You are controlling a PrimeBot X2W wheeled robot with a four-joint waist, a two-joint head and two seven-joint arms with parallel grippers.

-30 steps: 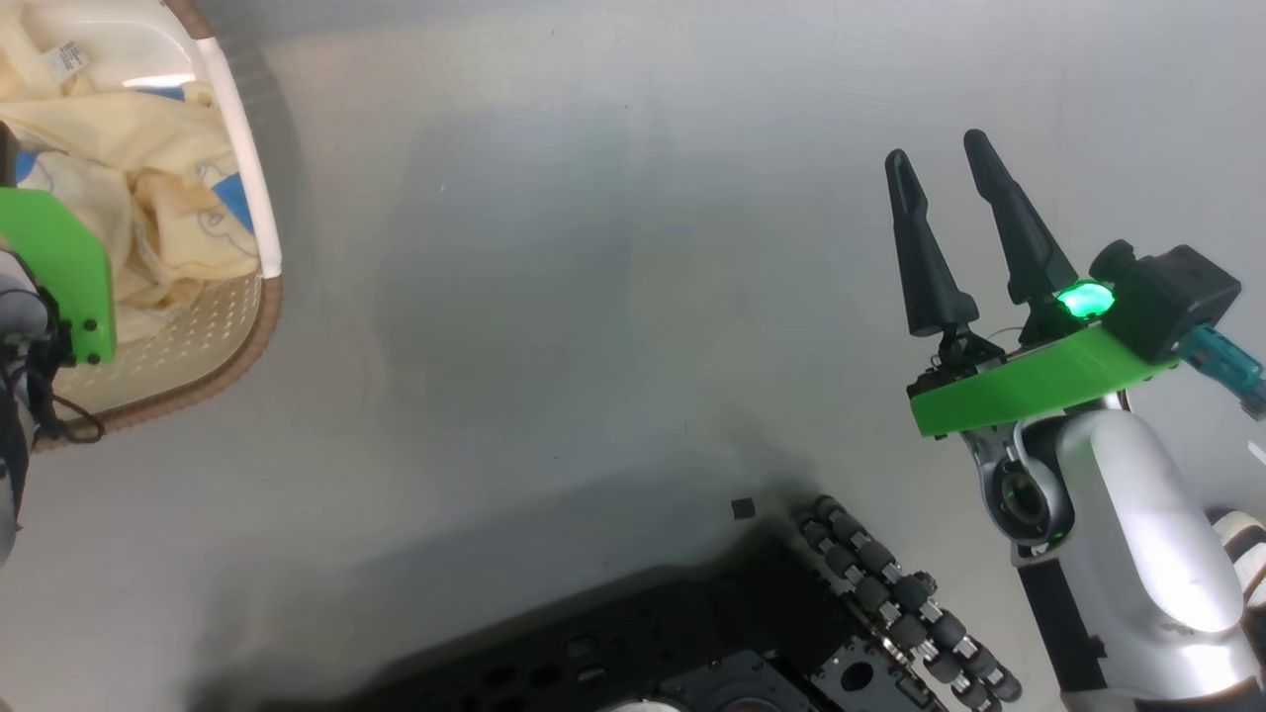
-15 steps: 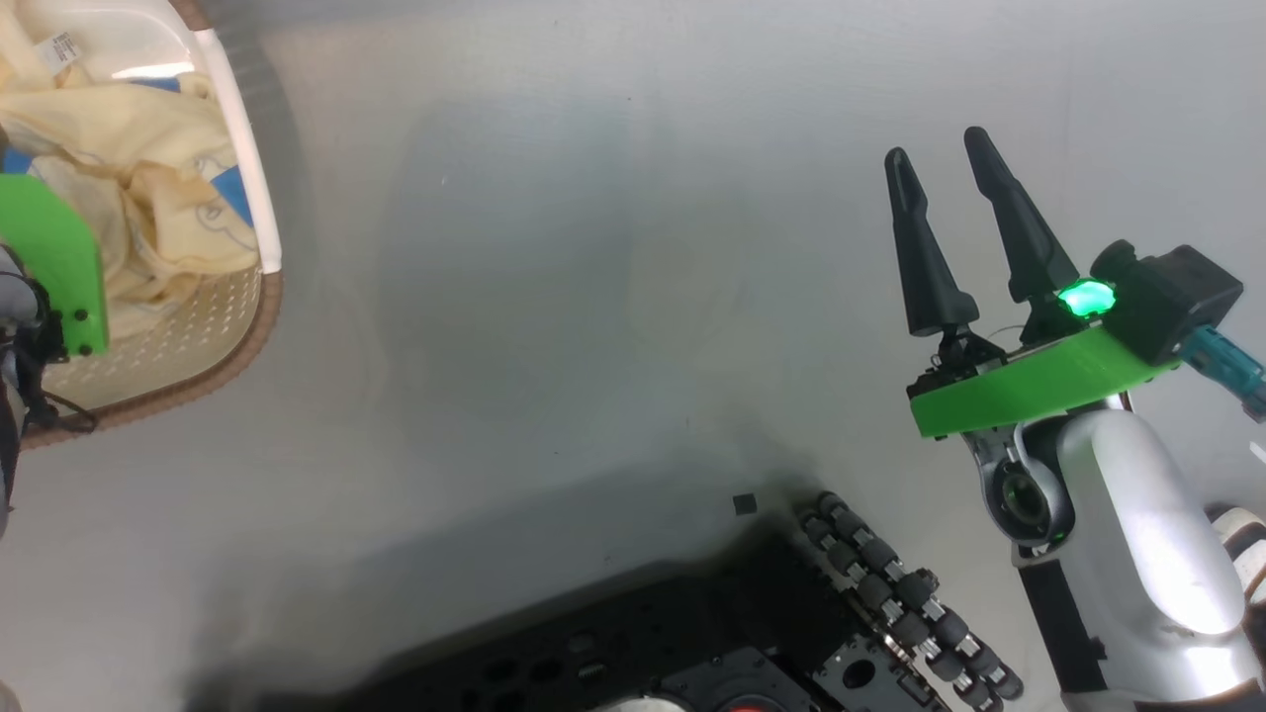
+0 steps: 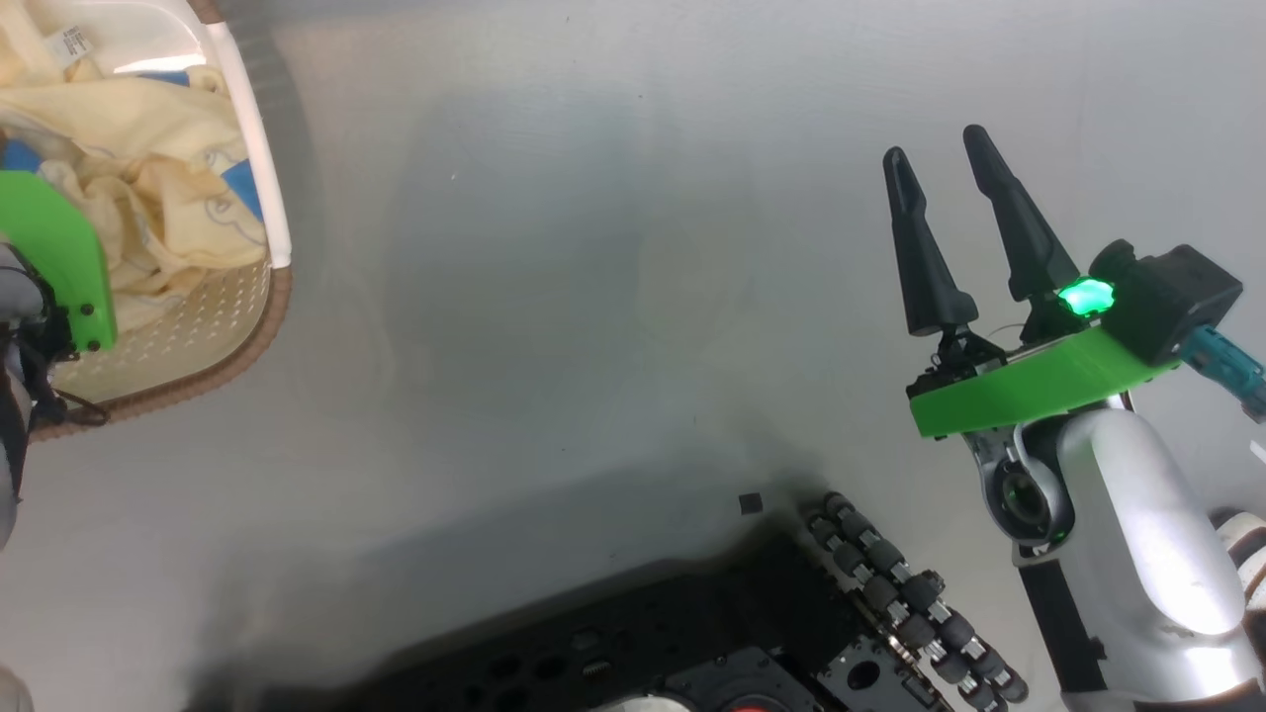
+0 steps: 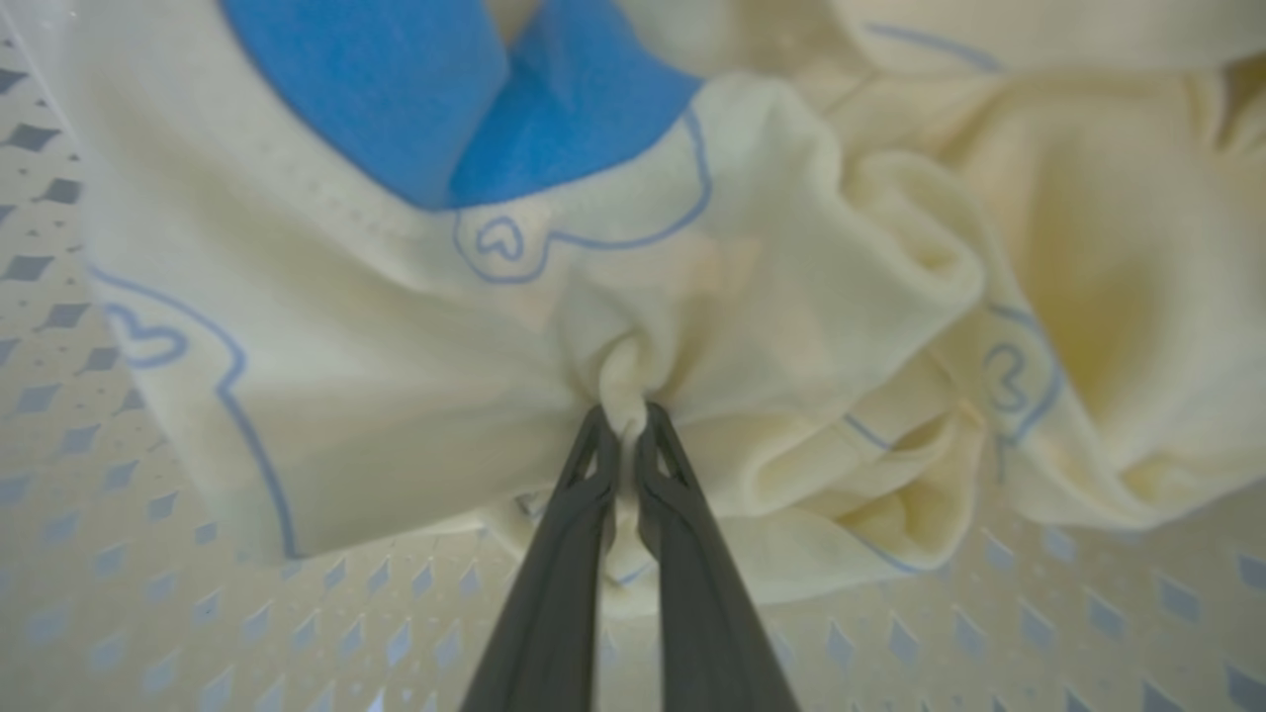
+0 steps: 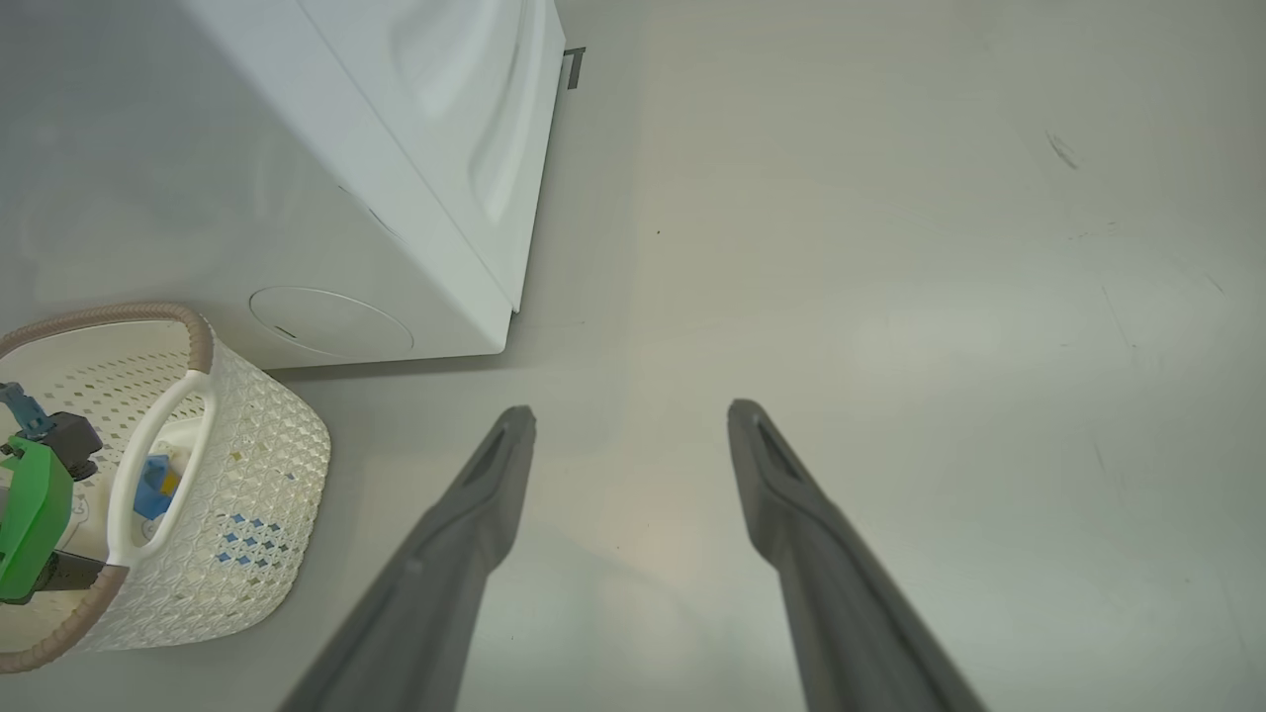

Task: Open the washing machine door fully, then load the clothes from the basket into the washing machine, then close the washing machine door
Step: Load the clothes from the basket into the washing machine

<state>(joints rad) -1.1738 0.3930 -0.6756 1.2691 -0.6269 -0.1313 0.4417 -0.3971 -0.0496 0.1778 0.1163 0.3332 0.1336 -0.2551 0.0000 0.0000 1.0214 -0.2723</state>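
Yellow clothes [image 4: 791, 297], white tag [image 3: 74, 44] unreadable, are pinched between the closed left fingers [image 4: 554, 593]; right fingers [image 3: 925, 257] spread empty.

**Clothes lie crumpled in the basket by the machine**

You see the basket [image 5: 252, 465] standing upright on the floor, close to the foot of the white washing machine [image 5: 326, 148]. It is cream, with perforated walls, a brown rim and a white handle. Inside it the clothes [image 4: 811, 287] lie crumpled: pale yellow fabric with thin blue heart lines and bright blue patches. One fold is nipped between the closed fingers of the left gripper [image 4: 625, 420].
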